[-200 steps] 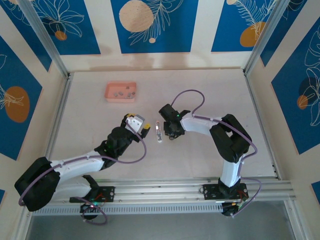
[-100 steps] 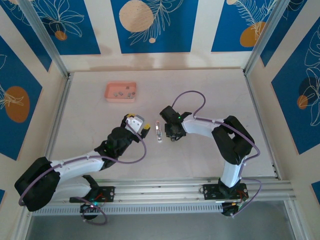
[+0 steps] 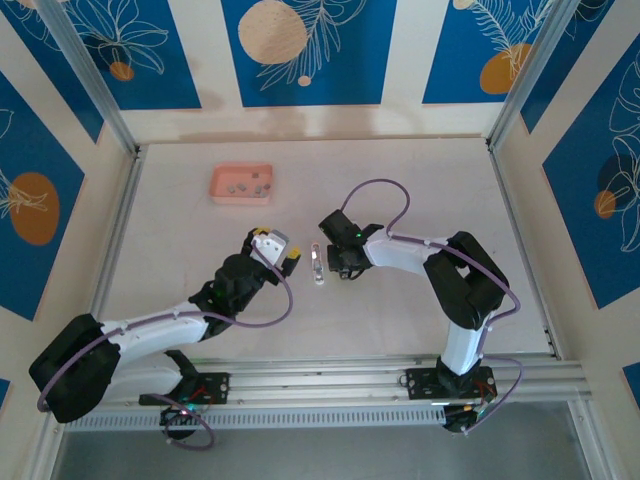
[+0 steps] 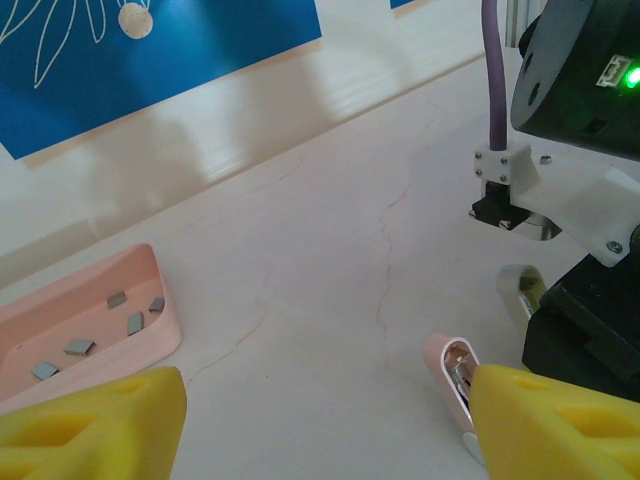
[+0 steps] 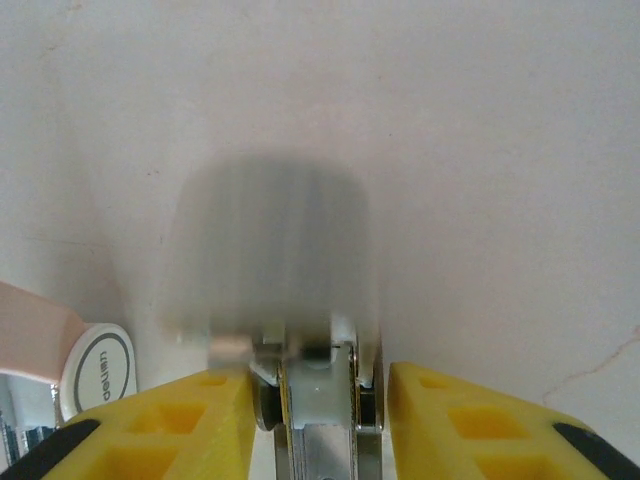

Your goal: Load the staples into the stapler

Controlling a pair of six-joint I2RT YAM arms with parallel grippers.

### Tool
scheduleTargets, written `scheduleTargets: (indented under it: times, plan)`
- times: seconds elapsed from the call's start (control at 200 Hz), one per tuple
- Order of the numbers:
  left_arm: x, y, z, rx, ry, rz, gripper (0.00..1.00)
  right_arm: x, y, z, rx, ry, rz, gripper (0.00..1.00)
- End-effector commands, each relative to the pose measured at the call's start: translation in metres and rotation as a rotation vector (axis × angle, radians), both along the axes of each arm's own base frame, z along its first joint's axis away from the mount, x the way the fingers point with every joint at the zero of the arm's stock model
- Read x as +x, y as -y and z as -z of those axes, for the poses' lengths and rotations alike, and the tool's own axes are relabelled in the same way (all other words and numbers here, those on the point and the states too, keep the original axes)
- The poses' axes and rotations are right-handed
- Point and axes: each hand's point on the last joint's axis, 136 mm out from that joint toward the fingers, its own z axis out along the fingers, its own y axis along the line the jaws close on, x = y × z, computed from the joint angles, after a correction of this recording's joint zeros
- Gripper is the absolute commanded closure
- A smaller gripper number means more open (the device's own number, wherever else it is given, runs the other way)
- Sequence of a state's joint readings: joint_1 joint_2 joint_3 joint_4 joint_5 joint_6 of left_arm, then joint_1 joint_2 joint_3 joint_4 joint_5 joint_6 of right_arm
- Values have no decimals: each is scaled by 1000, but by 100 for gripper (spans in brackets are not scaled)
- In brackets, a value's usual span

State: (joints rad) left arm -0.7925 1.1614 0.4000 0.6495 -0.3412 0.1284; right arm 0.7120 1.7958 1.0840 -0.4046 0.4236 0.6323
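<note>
Left claw point(image 4: 325, 422) spread, empty; right claw point(image 5: 320, 395) beside stapler point(image 4: 450, 378), grip unclear; staples point(image 4: 126, 322) loose in pink tray point(image 4: 168, 330).

Pale, off-white table point(image 3: 420, 180) with fine hairline cracks across the top, walled in at the back and both sides. Toward the back left, flat on the surface, a shallow pink tray point(image 3: 241, 185). Near the middle, well apart from the tray, a slim stapler point(image 3: 317, 267), opened out lengthwise, pale pink shell with metal inside.
</note>
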Motion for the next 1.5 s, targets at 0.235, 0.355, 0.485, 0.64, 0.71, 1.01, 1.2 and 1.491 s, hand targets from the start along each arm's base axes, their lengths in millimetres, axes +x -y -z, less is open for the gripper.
scheduleTargets:
  times: [0.235,0.355,0.485,0.64,0.71,1.01,1.2,1.491]
  plan:
    - [8,-7,-7,-51,-43,-36,23,5,5,-42,31,91,-1,47]
    - [17,-12,-8,-35,-103,-67,20,5,7,-63,83,130,2,44]
    - [37,-25,-9,-14,-198,-117,17,9,7,-84,160,180,19,43]
    - [67,-41,-14,1,-285,-173,17,17,4,-97,220,203,3,38]
    - [79,-44,-14,13,-317,-171,17,24,5,-100,229,212,-3,36]
    - [142,-57,-7,27,-597,-193,17,36,11,-100,288,196,-4,34]
    - [182,-57,7,62,-710,-170,19,41,17,-98,286,191,-5,34]
    - [237,-59,36,136,-809,-182,23,45,27,-91,277,168,-3,34]
